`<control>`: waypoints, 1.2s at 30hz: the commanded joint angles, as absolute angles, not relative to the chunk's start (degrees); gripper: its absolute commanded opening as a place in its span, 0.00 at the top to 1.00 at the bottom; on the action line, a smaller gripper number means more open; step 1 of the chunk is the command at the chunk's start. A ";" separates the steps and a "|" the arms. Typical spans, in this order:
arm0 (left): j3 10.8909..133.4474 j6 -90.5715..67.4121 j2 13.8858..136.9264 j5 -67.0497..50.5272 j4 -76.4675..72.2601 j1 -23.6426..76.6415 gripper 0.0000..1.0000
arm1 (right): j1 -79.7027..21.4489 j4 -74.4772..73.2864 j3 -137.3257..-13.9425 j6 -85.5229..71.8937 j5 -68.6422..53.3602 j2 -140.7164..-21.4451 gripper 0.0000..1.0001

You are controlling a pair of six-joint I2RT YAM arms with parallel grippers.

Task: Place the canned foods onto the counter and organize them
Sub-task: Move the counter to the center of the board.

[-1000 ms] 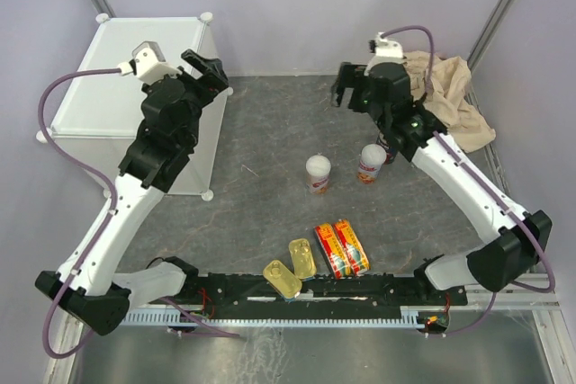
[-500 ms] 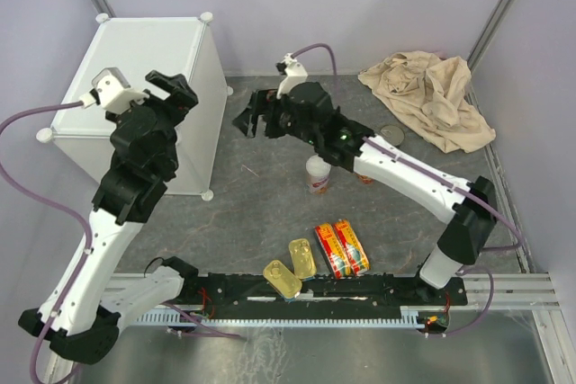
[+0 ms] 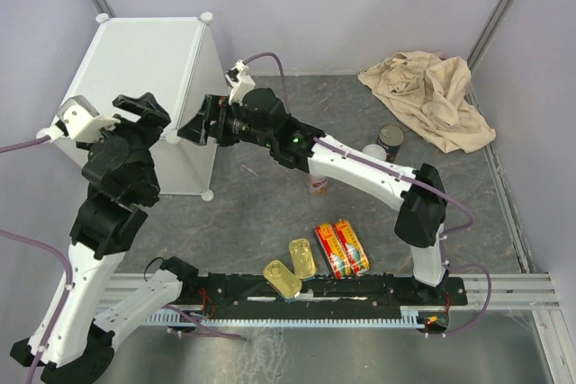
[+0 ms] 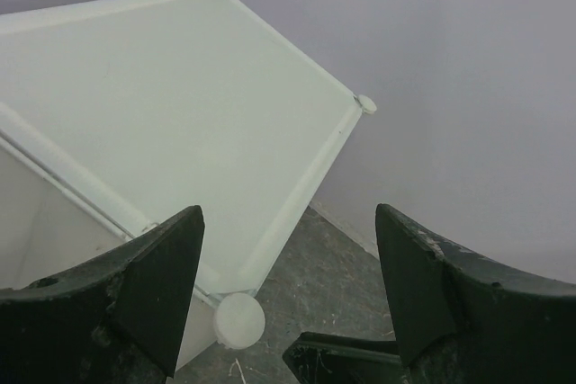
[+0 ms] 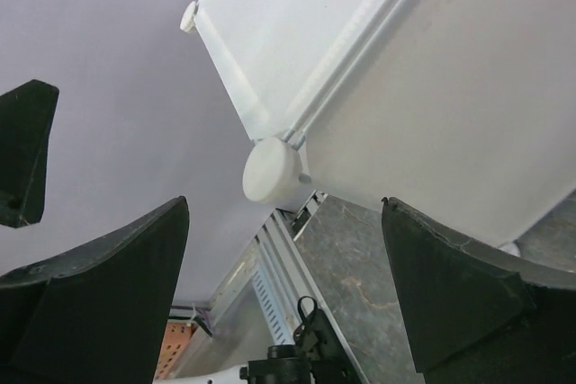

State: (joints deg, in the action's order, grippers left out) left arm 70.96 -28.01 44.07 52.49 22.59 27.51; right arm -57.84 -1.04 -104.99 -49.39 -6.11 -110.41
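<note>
Most of what the top view gives you is the grey worktop (image 3: 261, 213), and the biggest thing on it is the counter (image 3: 144, 60), standing at the far left with its top bare: none of the canned foods (image 3: 302, 256) is up there yet. Next in size, the beige cloth (image 3: 432, 96) lies crumpled at the far right. The right arm stretches across the worktop so that the right end effector (image 3: 200, 121) hangs just beside the counter's side panel, fingers wide and holding nothing. The left end effector (image 3: 142, 114) hovers by the counter's near edge, equally wide and empty. All seven tins sit on the worktop. The dark cylinder (image 3: 390, 143) is near the cloth with one white-and-red cylinder (image 3: 372, 152) just beside it, and the other white-and-red cylinder (image 3: 317, 184) is partly hidden under the right arm. The two red-yellow flat tins (image 3: 341, 247) lie side by side near the arm bases, and the two gold tins (image 3: 290, 267) lie just left of them. You are, I judge, at the very first pick, not begun. Your next move calls for bringing one end effector down over a tin, since both are well apart from any. Neither wrist view shows a can. The left wrist view confirms the bare top panel and a corner knob (image 4: 238, 319); the right wrist view shows the side panel close up, which the top view partly hides behind the arm.
</note>
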 commanded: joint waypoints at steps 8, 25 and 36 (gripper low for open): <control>68.87 -25.52 41.91 53.37 21.44 27.71 0.18 | -59.00 1.72 -116.57 -56.14 -9.51 -118.09 0.08; 66.91 -23.95 41.13 53.44 18.12 27.77 0.18 | -59.59 3.03 -116.92 -58.25 -12.16 -119.91 0.22; 65.03 -23.64 40.56 54.03 16.05 27.75 0.19 | -59.59 4.15 -116.54 -59.49 -13.78 -120.59 0.33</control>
State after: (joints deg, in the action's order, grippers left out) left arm 65.71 -25.89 41.17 52.47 19.57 27.51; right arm -59.27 0.67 -115.15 -58.87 -12.27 -120.36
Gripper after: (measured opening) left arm 0.818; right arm 0.686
